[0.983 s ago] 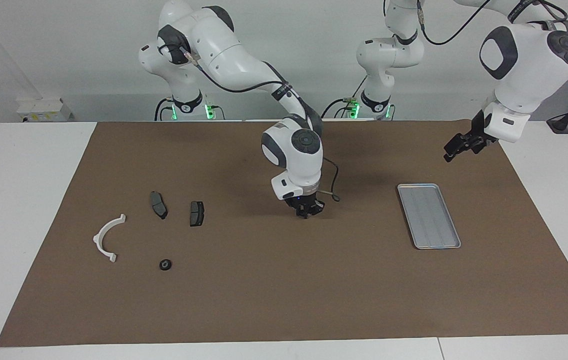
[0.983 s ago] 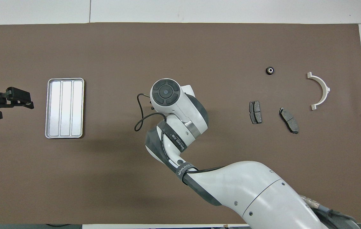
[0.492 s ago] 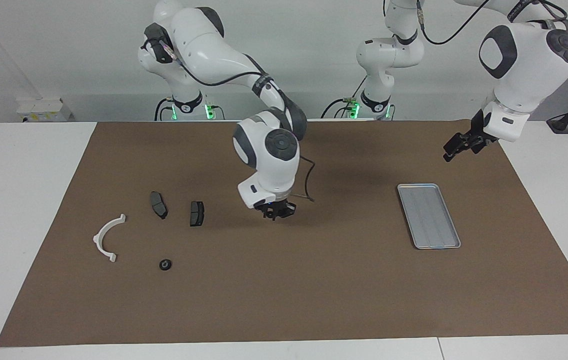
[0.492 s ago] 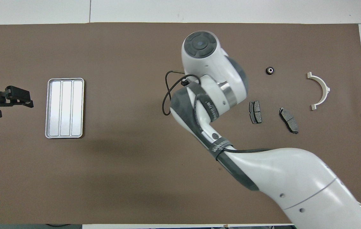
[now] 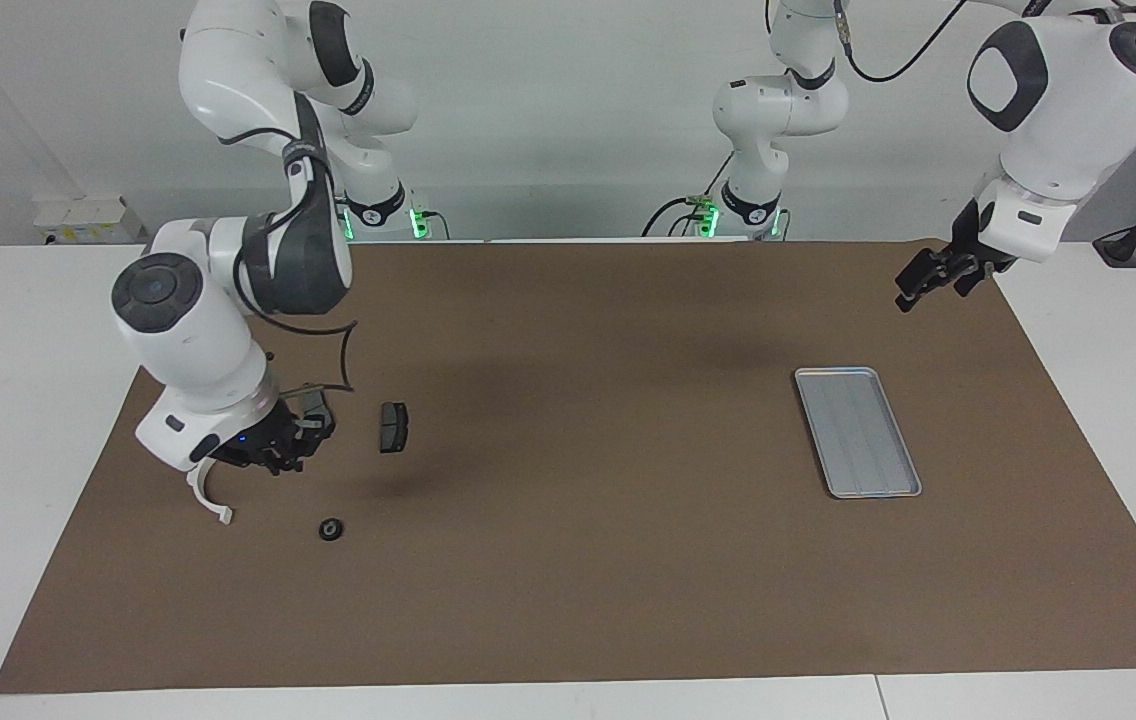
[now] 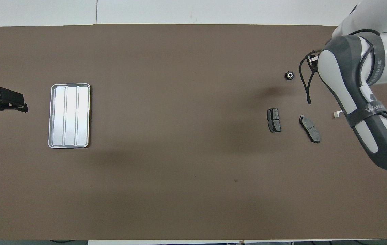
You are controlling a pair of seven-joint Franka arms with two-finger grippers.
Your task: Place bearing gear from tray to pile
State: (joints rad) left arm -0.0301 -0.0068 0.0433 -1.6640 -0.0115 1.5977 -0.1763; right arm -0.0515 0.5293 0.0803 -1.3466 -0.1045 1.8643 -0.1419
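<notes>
The right gripper has swept within a second from over the middle of the mat to the pile at the right arm's end of the table. It now hangs well above the pile, near the gear and beyond the two dark pads. It is partly closed, most likely on something, but what it carries cannot be told. Seen from overhead, the arm's own body hides it.

The gear lies on the mat near the bracket, farther from the robots than the pads, exactly where it lay a second ago. The tray, well apart at the left arm's end, holds nothing. The task therefore looks still under way: the sweep reads either as a delivery to the pile or as a pass over it.

The right arm folds down steeply from its base, elbow high, wrist bent down over the mat's edge. The left gripper waits in the air near the tray, over the mat's edge; it is open and empty.
</notes>
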